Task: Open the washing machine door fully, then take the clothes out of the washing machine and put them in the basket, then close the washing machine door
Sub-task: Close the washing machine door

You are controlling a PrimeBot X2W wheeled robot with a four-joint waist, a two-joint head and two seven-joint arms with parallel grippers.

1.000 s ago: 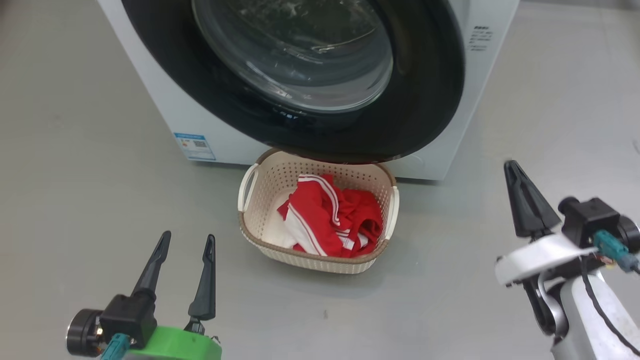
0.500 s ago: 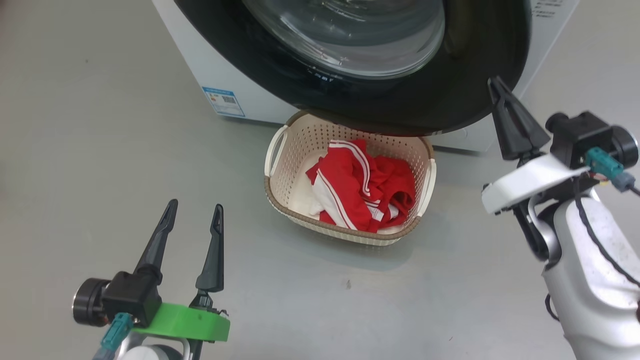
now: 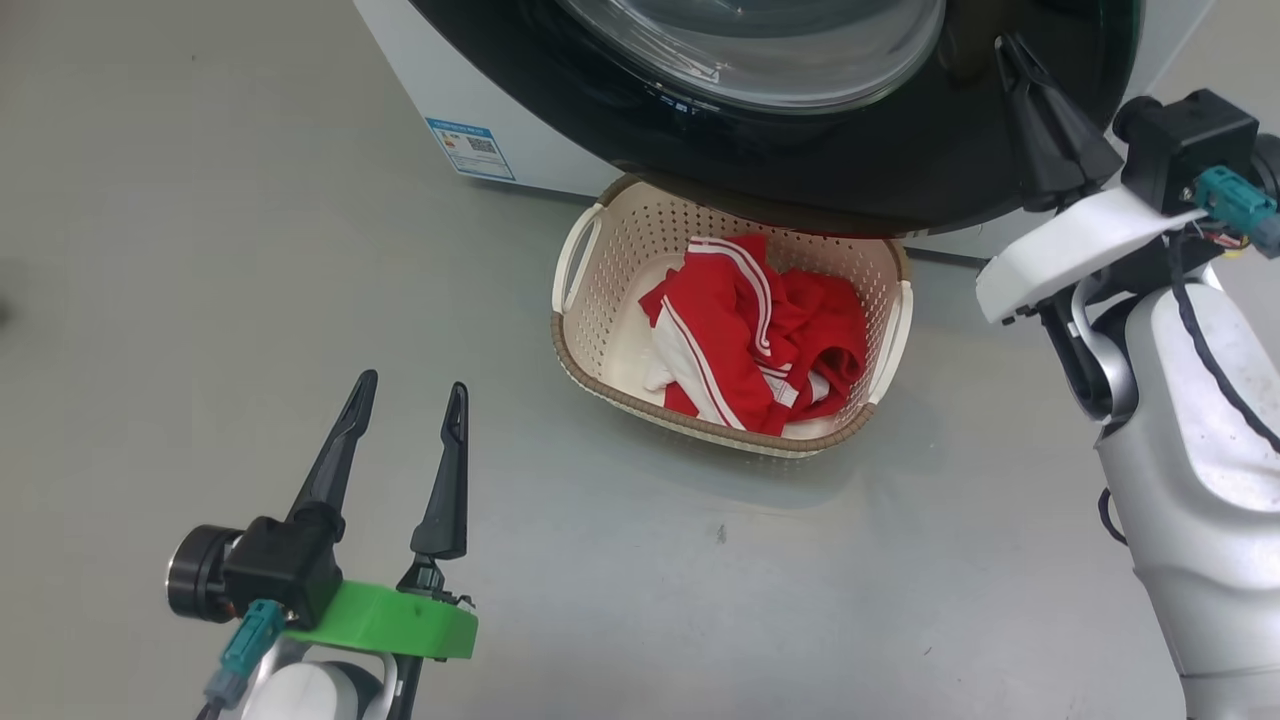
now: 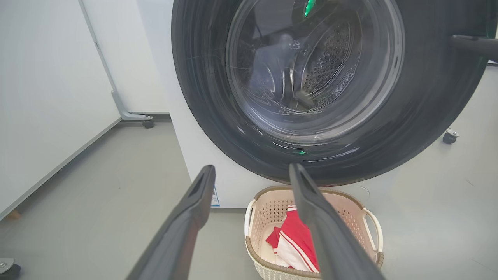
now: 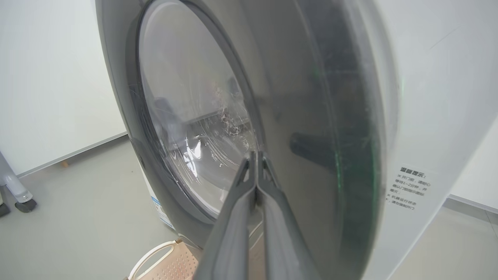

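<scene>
Step in hand: closing the door (image 3: pixel 800 170) of the washing machine (image 3: pixel 445 100).
Clothes (image 3: pixel 750 330): in the basket (image 3: pixel 600 385), on the floor (image 3: pixel 200 250) just below the door.
Right claw (image 3: pixel 1010 50): fingers pressed together, holding nothing, tip at the door's black rim.
Left claw (image 3: pixel 413 385): spread, empty, well apart from the basket.
Technique: press straight into the rim, steadily; the glossy surface may let the tip slide.
Right wrist view: tip contact beside the glass; latch state cannot be told.
Left wrist view: the drum (image 4: pixel 323 66) through the glass, apparently empty.
</scene>
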